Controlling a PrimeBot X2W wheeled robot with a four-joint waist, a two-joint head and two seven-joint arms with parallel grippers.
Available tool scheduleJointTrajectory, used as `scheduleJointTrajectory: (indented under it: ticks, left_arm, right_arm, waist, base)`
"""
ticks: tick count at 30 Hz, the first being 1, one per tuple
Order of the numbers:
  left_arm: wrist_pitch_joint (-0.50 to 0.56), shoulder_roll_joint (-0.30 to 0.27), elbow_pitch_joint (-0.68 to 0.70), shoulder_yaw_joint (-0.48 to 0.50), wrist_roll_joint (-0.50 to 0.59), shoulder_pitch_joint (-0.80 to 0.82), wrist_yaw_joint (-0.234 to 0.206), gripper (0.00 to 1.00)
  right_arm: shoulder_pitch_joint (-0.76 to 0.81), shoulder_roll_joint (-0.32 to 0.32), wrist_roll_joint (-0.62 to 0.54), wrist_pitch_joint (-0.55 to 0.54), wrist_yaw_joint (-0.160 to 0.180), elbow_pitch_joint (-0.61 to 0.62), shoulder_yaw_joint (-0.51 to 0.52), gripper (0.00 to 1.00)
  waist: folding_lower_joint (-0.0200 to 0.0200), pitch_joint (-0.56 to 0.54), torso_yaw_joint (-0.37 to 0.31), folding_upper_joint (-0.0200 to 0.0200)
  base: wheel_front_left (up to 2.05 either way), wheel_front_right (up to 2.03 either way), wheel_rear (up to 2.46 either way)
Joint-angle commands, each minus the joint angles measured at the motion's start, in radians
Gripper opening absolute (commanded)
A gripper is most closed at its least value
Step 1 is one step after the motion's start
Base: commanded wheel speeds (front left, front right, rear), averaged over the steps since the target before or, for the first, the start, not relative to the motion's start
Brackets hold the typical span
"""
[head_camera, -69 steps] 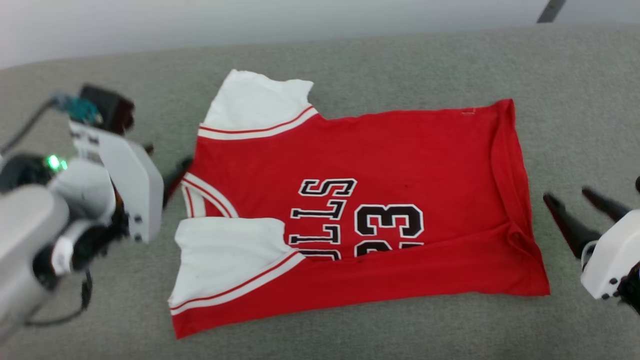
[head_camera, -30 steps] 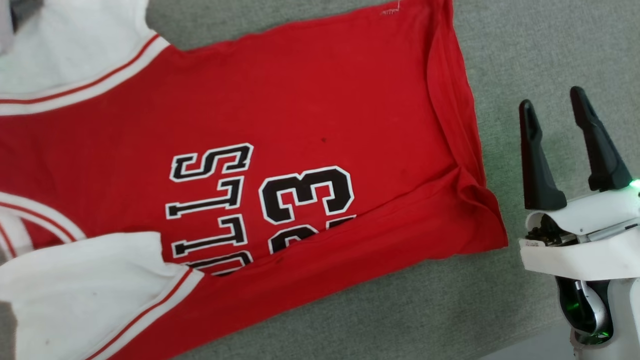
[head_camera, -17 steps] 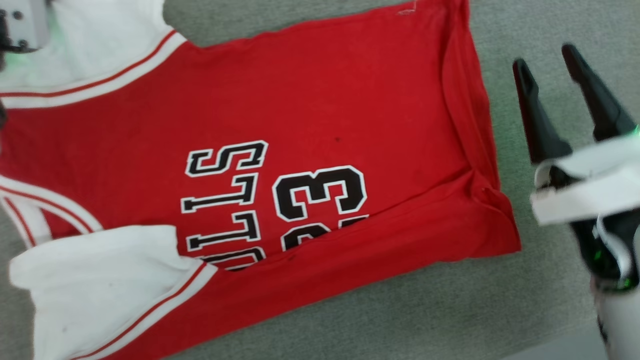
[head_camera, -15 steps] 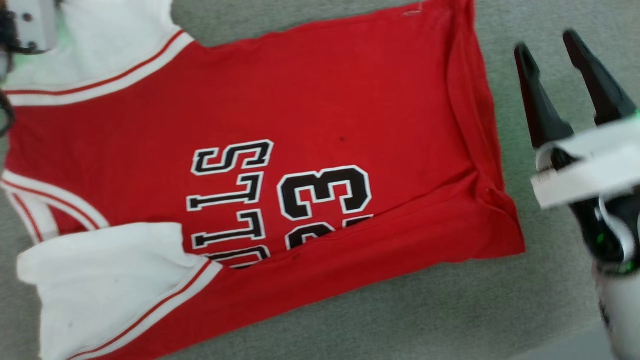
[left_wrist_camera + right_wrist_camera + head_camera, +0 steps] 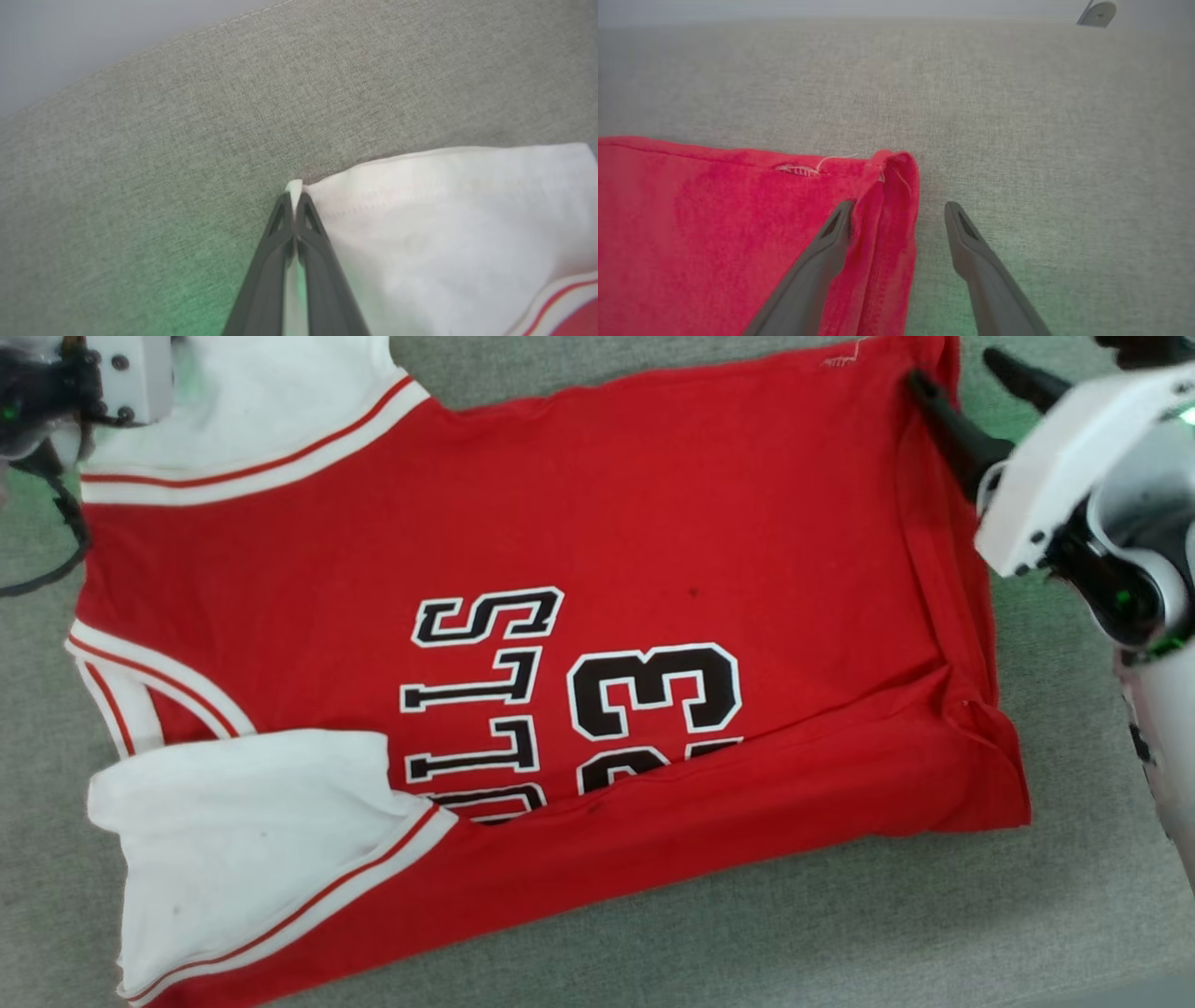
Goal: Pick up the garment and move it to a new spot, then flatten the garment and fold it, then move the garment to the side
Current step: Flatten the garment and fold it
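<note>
Now our left gripper (image 5: 294,199) pinches a white sleeve corner of the garment (image 5: 653,523). Our right gripper (image 5: 900,213), spread wide, straddles its hem corner.

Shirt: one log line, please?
left hand: shut on shirt sleeve corner | right hand: open, astride hem corner | shirt: lying flat

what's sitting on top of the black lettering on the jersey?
A folded-over red strip of the garment and its white sleeve lie over the near side of the black lettering. Part of "23" and some letters show; the rest is covered.
</note>
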State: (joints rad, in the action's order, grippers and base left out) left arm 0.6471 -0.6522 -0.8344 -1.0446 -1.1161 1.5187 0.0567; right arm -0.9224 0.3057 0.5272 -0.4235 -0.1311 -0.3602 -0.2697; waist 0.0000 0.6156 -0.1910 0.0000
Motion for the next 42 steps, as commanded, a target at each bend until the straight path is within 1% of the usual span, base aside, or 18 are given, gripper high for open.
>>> scheduleJointTrajectory:
  ticks: [1, 6, 7, 8, 10, 13, 16, 23, 29, 33, 36, 40, 42]
  left_arm:
    - [0.004, 0.005, -0.02, -0.014, 0.007, -0.022, 0.004, 0.0]
    - [-0.009, 0.017, -0.043, -0.014, 0.006, -0.016, 0.013, 0.0]
    - [-0.012, 0.019, -0.048, -0.014, 0.006, -0.015, 0.016, 0.0]
    - [-0.013, 0.021, -0.052, -0.014, 0.006, -0.013, 0.018, 0.0]
    - [-0.019, 0.026, -0.06, -0.014, 0.005, -0.011, 0.02, 0.0]
    - [-0.044, 0.035, -0.072, -0.004, 0.001, -0.006, 0.024, 0.0]
    - [-0.072, 0.044, -0.079, 0.006, -0.005, 0.0, 0.03, 0.0]
    - [-0.106, 0.064, -0.072, 0.012, -0.011, 0.027, 0.051, 0.0]
    - [-0.12, 0.07, -0.051, 0.024, -0.034, 0.017, 0.06, 0.0]
    - [-0.111, 0.058, -0.013, 0.03, -0.055, -0.014, 0.066, 0.0]
    - [-0.101, 0.036, 0.038, 0.036, -0.08, -0.048, 0.065, 0.0]
    - [-0.093, -0.014, 0.149, 0.035, -0.1, -0.115, 0.036, 0.0]
    - [-0.086, -0.049, 0.228, 0.035, -0.11, -0.157, 0.008, 0.0]
  right_arm:
    - [-0.029, -0.003, 0.018, -0.032, 0.001, -0.032, -0.019, 1.0]
    - [-0.096, -0.017, 0.069, -0.159, 0.001, -0.161, -0.08, 1.0]
    - [-0.105, -0.017, 0.079, -0.178, 0.001, -0.183, -0.092, 0.69]
    - [-0.114, -0.018, 0.085, -0.194, 0.001, -0.202, -0.098, 0.0]
    - [-0.133, -0.012, 0.088, -0.215, 0.001, -0.232, -0.117, 0.0]
    - [-0.162, -0.006, 0.095, -0.203, 0.001, -0.26, -0.121, 0.0]
    - [-0.179, 0.006, 0.1, -0.177, 0.001, -0.271, -0.13, 0.0]
    - [-0.178, 0.056, 0.11, -0.094, 0.001, -0.274, -0.153, 0.0]
    - [-0.158, 0.098, 0.119, -0.037, 0.001, -0.247, -0.197, 0.0]
    - [-0.129, 0.135, 0.135, -0.034, 0.001, -0.219, -0.231, 0.0]
    - [-0.101, 0.17, 0.159, -0.034, 0.001, -0.191, -0.253, 0.0]
    - [-0.046, 0.216, 0.188, -0.031, 0.001, -0.152, -0.276, 0.0]
    - [-0.016, 0.24, 0.202, -0.033, 0.001, -0.129, -0.283, 0.0]
  waist:
    - [0.0, 0.004, 0.003, 0.0]
    - [0.0, 0.009, 0.006, 0.0]
    - [0.0, 0.009, 0.006, 0.0]
    - [0.0, 0.01, 0.006, 0.0]
    - [0.0, 0.009, 0.007, 0.0]
    - [0.0, 0.003, 0.011, 0.0]
    - [0.0, -0.013, 0.021, 0.0]
    - [0.0, -0.083, 0.061, 0.0]
    - [0.0, -0.159, 0.101, 0.0]
    - [0.0, -0.212, 0.125, 0.0]
    - [0.0, -0.247, 0.139, 0.0]
    - [0.0, -0.291, 0.155, 0.0]
    - [0.0, -0.309, 0.16, 0.0]
  base:
    - [0.0, 0.0, 0.0]
    - [0.0, 0.0, 0.0]
    - [0.0, 0.0, 0.0]
    - [0.0, 0.0, 0.0]
    - [0.0, 0.0, 0.0]
    - [0.0, 0.0, 0.0]
    - [0.0, 0.0, 0.0]
    - [0.0, 0.0, 0.0]
    - [0.0, 0.0, 0.0]
    - [0.0, 0.0, 0.0]
    - [0.0, 0.0, 0.0]
    - [0.0, 0.0, 0.0]
    - [0.0, 0.0, 0.0]
